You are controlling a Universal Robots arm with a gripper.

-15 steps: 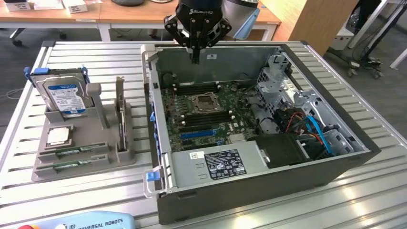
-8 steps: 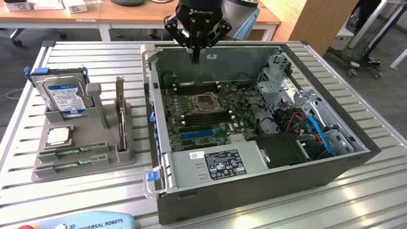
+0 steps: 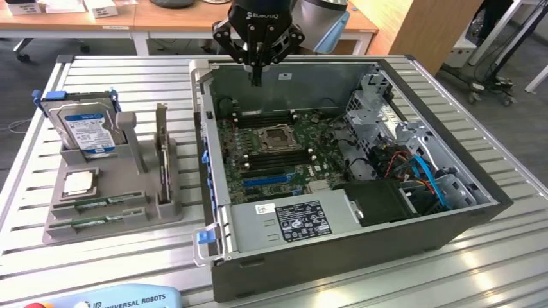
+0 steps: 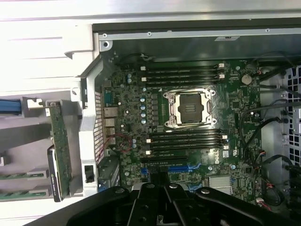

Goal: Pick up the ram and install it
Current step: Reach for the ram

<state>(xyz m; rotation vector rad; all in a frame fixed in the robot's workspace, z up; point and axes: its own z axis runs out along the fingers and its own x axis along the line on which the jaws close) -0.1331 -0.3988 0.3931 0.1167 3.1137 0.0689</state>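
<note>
A slatted metal table [image 3: 128, 77] bears the open computer case [image 3: 342, 256]; wooden desks [image 3: 171, 19] stand behind. The gripper [image 3: 255, 80], clenched, hangs above the case. The ram [image 3: 96, 205] lies in the grey holder [image 3: 56, 232] beside the case

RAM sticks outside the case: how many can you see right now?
2. Both lie flat in the grey holder, at the exterior view's left: one RAM stick, the other RAM stick beside it. Others may be hidden.

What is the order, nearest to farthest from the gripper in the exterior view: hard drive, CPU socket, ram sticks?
1. CPU socket, in the case, closest to the gripper.
2. Hard drive, upright, the exterior view's left.
3. Ram sticks, flat at the tray's near end.
</note>
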